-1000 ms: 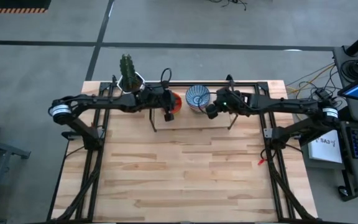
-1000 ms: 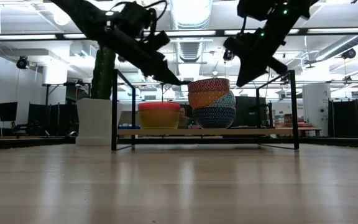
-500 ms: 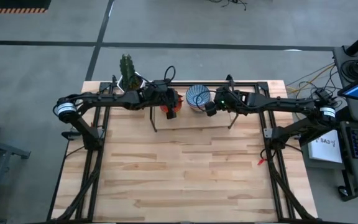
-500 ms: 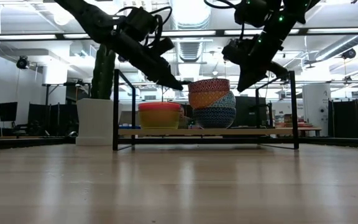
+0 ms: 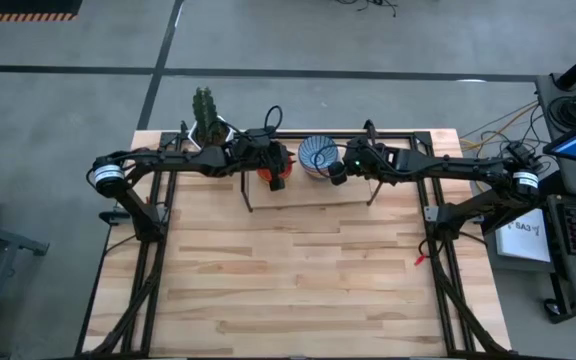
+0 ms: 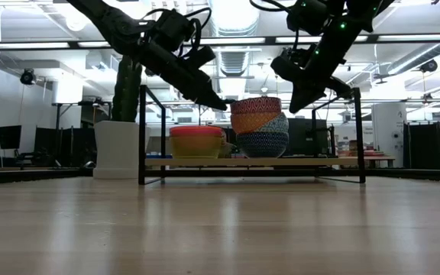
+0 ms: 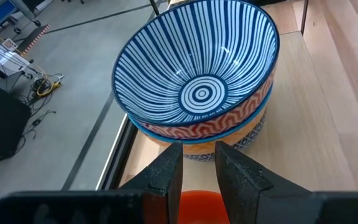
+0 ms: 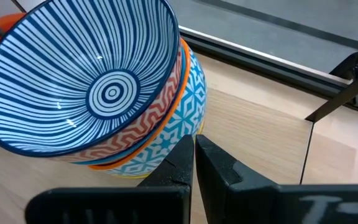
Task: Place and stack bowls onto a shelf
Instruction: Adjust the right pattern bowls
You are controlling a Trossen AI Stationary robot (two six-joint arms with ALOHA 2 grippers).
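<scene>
**A:** Nearest the camera, bare pale plank worktop (image 5: 298,270); nothing lies on it. Where are the bowls?

**B:** Far side, on the shelf (image 6: 312,161), a light-wood board on a thin black frame. Left stack (image 6: 196,141): yellow below, orange-red on top, squat and smooth. Right stack (image 6: 260,126) stands taller and leans; its top bowl (image 7: 194,81) is white with glossy blue radial stripes, over a red zigzag band and a blue star pattern.

**A:** And the hands?

**B:** The left hand (image 7: 197,168) hovers above the orange-red bowl, fingers a little apart, holding nothing. The right hand (image 8: 192,165) hangs just right of the tall stack, fingers together, empty.

**A:** So what's the step?

**B:** Stacking looks nearly finished, I'd judge. Glazed rims slide, and that tilted stack could tip, so any nudge should be slow and low on the wall, and both hands should lift clear straight up.

**A:** Beyond the shelf?

**B:** A cactus (image 5: 204,105) in a white pot, far left.
</scene>
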